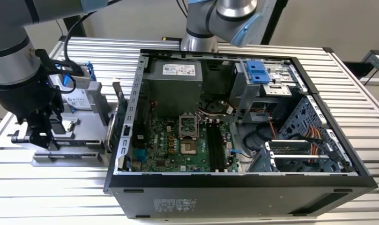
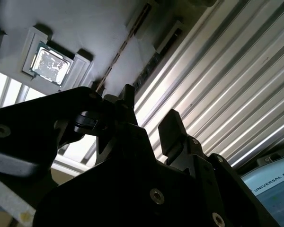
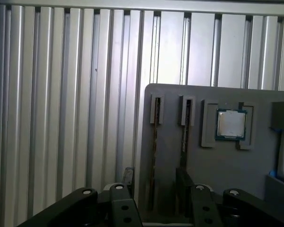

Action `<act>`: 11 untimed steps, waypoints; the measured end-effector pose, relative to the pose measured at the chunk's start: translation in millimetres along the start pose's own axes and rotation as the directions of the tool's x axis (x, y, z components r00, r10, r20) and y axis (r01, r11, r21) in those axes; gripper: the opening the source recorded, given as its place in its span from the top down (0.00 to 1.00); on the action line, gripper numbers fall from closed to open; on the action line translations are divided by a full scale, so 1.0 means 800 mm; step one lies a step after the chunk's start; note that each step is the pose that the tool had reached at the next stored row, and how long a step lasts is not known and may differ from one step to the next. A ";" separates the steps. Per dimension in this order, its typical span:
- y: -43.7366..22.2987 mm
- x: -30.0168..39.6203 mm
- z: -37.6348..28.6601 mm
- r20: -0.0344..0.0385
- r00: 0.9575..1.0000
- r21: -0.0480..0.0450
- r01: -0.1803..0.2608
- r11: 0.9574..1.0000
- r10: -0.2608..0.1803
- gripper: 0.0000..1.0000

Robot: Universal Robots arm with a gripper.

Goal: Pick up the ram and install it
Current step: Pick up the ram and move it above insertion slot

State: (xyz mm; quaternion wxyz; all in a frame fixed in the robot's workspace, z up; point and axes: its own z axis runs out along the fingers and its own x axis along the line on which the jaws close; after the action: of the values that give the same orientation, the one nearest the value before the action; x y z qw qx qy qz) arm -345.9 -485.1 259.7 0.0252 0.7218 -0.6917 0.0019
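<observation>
Pick-up step, I'd say: the tool (image 3: 155,178), jaws apart, hangs in line with the ram (image 3: 154,137), on edge in its grey holder (image 1: 70,157) at nine o'clock from the computer case (image 1: 239,182) in the exterior view; gripping calls for staying square to that thin edge

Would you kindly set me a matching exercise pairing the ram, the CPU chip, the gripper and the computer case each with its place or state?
Things:
1. ram
2. CPU chip
3. gripper
4. computer case

Places or states:
A. side open, motherboard exposed
B. lying flat in a square recess of the grey tray
C. open, over the grey tray
D. standing on edge in a narrow slot of that tray

Pairs: 1-D, 2-B, 3-C, 4-A.
</observation>
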 end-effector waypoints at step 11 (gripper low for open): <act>-0.0012 0.0003 0.0113 0.000 1.000 0.000 -0.003 1.000 0.003 0.00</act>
State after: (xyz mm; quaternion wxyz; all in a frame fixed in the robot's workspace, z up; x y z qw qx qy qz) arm -345.3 -485.7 250.7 0.0252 0.7209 -0.6926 0.0019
